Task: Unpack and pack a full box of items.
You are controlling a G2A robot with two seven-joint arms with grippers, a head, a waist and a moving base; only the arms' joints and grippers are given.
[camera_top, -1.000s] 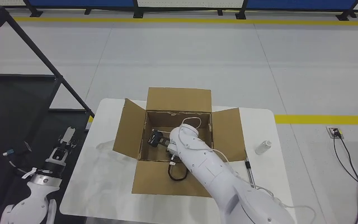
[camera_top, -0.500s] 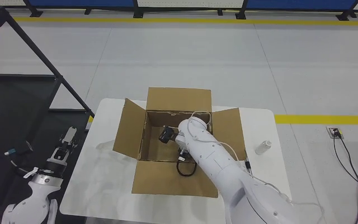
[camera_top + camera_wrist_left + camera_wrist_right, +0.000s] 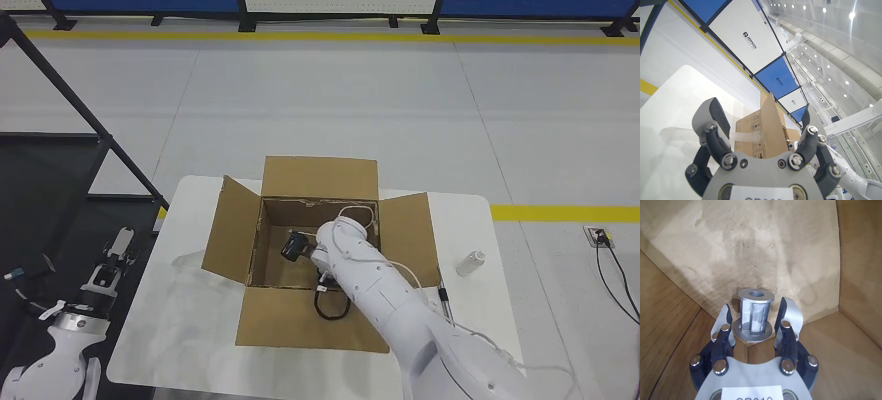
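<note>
A small grey metal spool with a flange at each end is standing upright on the floor of the cardboard box, close to the foot of one inner wall. The right claw is hanging just over it inside the box, its jaws parted a little wider than the spool and sitting one to each side. A gap is showing on both sides, so the claw is gripping nothing. From above, the right claw is showing as a dark shape deep inside the box, with its white arm reaching in over the near wall.

The box is sitting in the middle of the white desk with all four flaps folded outward. To the right of the box, a small pale bottle is lying on the desk well apart from it, and a thin dark pen-like stick is lying nearer the front edge.

The left claw is hanging off the desk's left side, facing the box — its jaws are spread wide and holding nothing. In the top view the left claw is sitting over the dark floor beside the desk, well apart from the box.
</note>
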